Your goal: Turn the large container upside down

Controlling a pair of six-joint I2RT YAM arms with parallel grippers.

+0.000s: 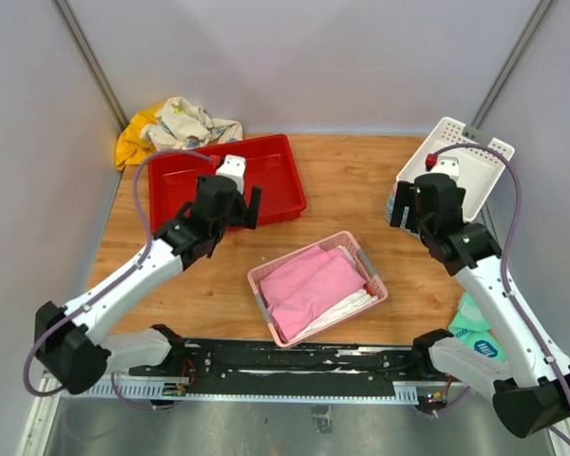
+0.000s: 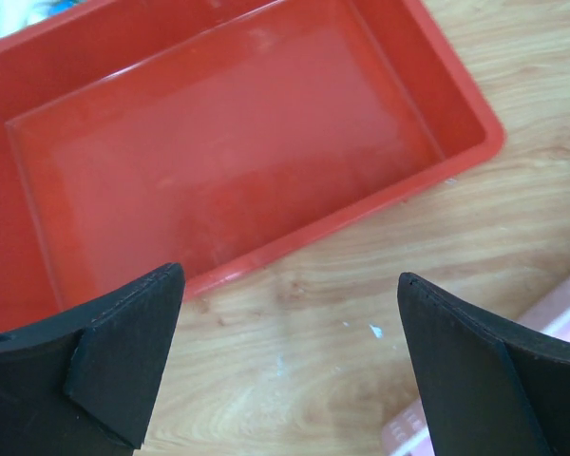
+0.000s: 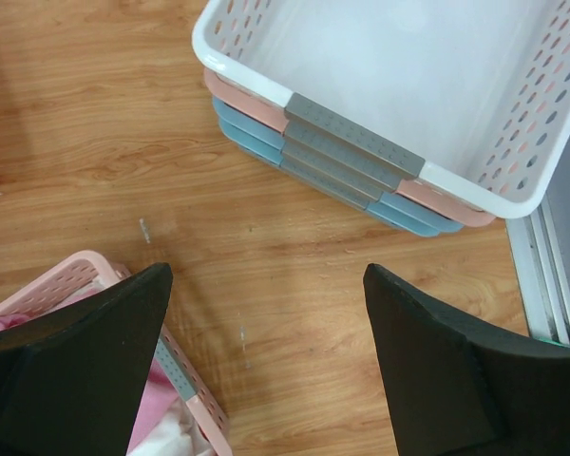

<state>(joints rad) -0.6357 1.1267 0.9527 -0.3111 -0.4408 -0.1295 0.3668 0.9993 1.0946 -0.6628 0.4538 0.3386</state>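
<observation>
Nearest the arm bases, a pink basket (image 1: 359, 255) sits in the middle of the wooden tabletop (image 1: 351, 190) with a folded pink cloth (image 1: 309, 285) inside it. Beyond it on the left, the left pincer (image 2: 290, 275) hangs released, fingers wide apart and grasping nothing, over the red bin, close to its near long rim. On the right, the right pincer (image 3: 268, 271) is likewise spread and empty, near a stack of perforated baskets (image 3: 351, 142) with a white one on top. The red bin lies at the far left of the tabletop, open side up and empty. Behind it a crumpled yellow and white cloth (image 1: 176, 123) is heaped in the corner.
</observation>
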